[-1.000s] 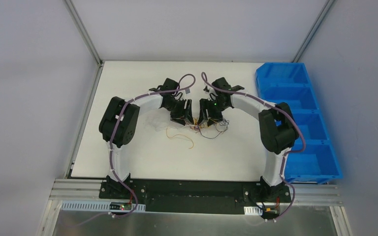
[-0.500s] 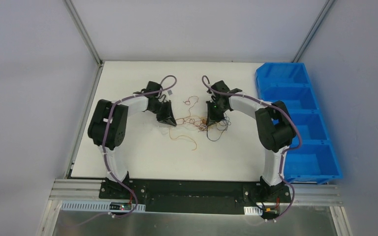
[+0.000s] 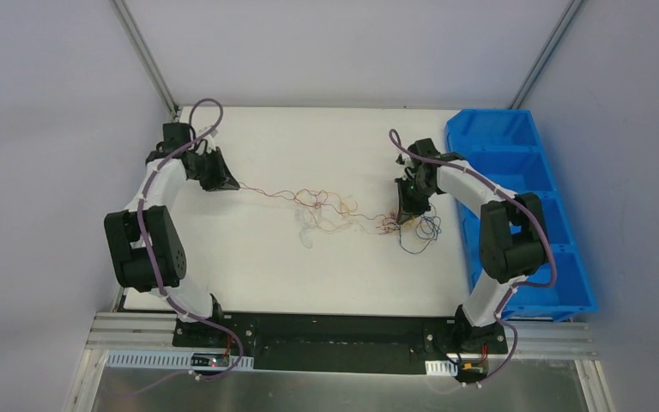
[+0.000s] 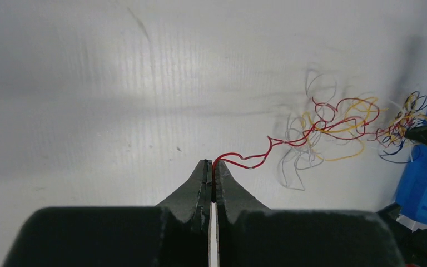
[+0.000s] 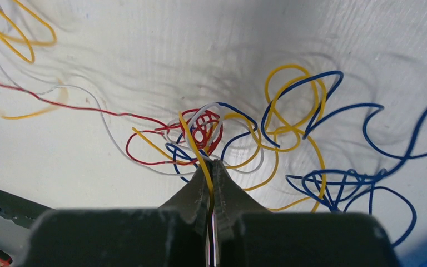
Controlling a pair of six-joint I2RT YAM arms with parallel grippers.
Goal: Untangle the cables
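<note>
Red wire (image 4: 239, 160) is pinched in the closed left gripper (image 4: 212, 168); the cables (image 3: 330, 206) are strung across the table (image 3: 249, 266) to the right gripper (image 5: 212, 167), clamped at the knot (image 5: 201, 129). Tension is best added slowly, lest loops tighten.

A row of blue bins (image 3: 566, 275) sits along the white table's (image 3: 249, 266) right edge.

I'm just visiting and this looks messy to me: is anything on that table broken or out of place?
Nothing looks broken. The only mess is the cables themselves: a thin red wire runs from the shut left gripper across to a knotted clump at the right gripper.
</note>
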